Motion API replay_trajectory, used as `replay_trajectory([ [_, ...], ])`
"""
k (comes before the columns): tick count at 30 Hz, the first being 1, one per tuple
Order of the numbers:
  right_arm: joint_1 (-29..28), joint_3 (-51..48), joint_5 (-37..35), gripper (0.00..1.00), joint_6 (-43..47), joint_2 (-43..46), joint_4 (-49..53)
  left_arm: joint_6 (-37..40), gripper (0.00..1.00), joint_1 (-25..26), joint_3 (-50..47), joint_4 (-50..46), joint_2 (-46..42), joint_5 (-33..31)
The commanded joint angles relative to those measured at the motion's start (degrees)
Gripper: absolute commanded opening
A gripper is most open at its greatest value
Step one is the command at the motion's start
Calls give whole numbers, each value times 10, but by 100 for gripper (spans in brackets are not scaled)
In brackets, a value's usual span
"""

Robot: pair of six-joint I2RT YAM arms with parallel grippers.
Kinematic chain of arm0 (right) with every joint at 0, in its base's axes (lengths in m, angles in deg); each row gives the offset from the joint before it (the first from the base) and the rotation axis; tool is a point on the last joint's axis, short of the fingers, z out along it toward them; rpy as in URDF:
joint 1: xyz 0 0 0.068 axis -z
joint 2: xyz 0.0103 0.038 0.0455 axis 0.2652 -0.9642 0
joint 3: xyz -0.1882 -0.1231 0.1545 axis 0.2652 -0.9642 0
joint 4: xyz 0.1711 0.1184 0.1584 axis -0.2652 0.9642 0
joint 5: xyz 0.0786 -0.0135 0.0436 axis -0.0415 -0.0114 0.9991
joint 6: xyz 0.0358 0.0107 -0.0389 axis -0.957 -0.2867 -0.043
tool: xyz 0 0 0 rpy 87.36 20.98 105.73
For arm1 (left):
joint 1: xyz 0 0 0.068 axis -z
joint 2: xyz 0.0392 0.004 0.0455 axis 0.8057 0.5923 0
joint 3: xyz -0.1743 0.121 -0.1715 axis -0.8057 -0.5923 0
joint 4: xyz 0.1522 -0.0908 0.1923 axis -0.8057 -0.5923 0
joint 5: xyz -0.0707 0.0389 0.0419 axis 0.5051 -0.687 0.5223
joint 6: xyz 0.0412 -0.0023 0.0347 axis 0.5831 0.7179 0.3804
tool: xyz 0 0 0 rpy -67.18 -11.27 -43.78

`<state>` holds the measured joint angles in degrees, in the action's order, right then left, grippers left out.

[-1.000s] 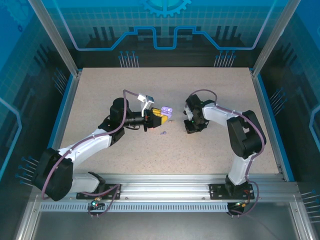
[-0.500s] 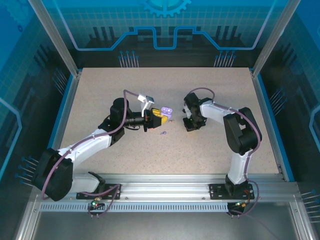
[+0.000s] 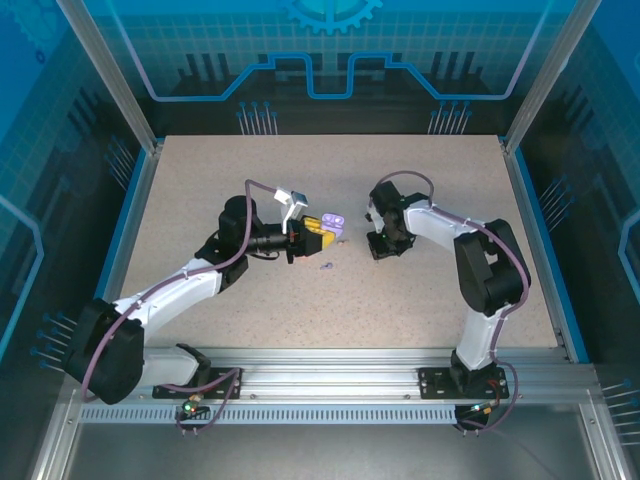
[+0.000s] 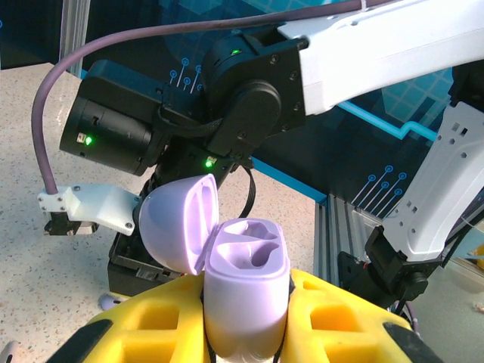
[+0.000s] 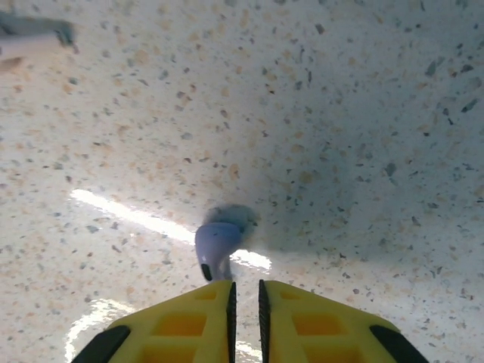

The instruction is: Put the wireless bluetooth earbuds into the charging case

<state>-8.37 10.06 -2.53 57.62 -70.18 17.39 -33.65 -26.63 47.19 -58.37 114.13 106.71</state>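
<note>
Since the earlier frame the right arm's elbow has swung a little back toward the right edge of the bench (image 3: 200,180), while the right claw (image 3: 384,248) has hardly shifted from its low spot near the bench middle; the left arm has kept its pose.

The left claw (image 3: 322,230) is clamped around the charging case (image 4: 246,280), holding it upright with the lid (image 4: 178,227) tipped open and both sockets empty.

The right claw's jaws are drawn in to a thin slit with nothing visible between them. A purple earbud (image 5: 219,246) lies straight ahead of it, just off the left fingertip rather than in line with the slit. Its long axis runs roughly along the claw's reach, dark stem end nearest the tips. Whether a finger touches it I cannot tell.

A second purple earbud (image 3: 325,266) lies loose just toward the near edge from the case.

The right arm is plainly nearer the first bud, and the case waits toward the left edge from it. No brand or writing is legible.
</note>
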Motion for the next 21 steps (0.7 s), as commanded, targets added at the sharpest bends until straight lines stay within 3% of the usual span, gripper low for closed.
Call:
replay_trajectory([
  [1,-3,16,32,25,7,10,6,18,5,-3,1,-2,-16,-3],
  [9,-5,35,29,38,-2,-19,8,17,5,-3,2,0,-16,-3],
  [21,-13,58,10,37,-10,-57,24,17,5,-2,1,1,-16,-2],
])
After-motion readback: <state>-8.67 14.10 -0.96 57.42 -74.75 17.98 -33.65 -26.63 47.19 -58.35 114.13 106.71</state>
